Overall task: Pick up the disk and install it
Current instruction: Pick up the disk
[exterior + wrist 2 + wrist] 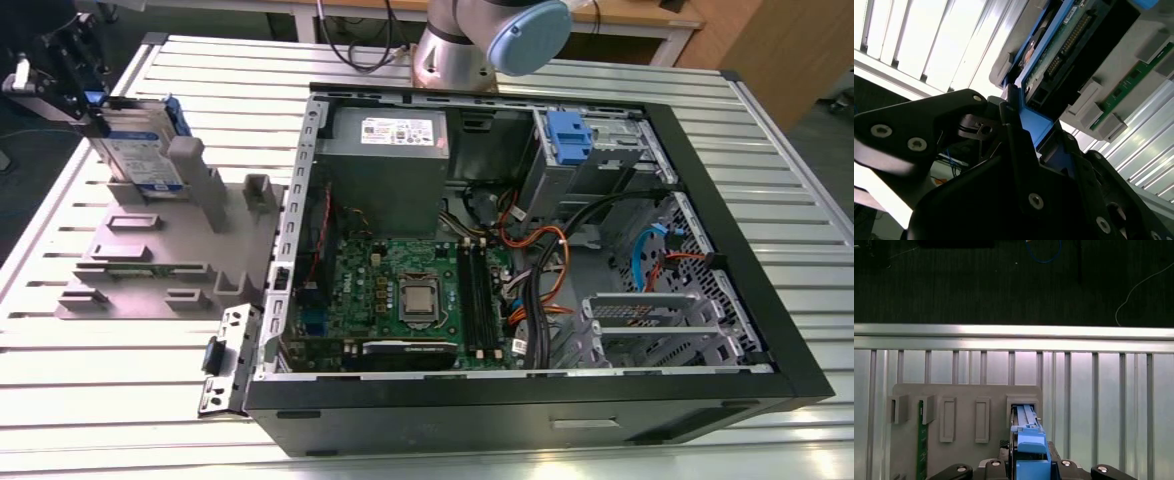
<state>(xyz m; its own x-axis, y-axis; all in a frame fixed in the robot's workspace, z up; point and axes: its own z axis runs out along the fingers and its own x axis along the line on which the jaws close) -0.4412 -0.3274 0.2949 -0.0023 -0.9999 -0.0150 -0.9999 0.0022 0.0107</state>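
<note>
We see the disk (140, 150) standing on edge in a slot of the grey holder (147, 250), which lies on the slatted table (107, 400) at the exterior view's left, just beside the open case (534, 410). The gripper (91, 105) sits at the disk's upper end. In the second wrist view its black fingers (1010, 117) are clenched on the disk's blue rail, one on each side, and in the first wrist view the same blue rail sits between them above the slot. Another slot of the holder has a thin green board (920, 440) standing in it. Inside the case we find a green motherboard (400, 280) on the floor, a grey box with a white sticker (387, 170) at the far wall, an upright blue clip (567, 135) in the far corner bay, and orange and black cables (547, 240) running between them.
</note>
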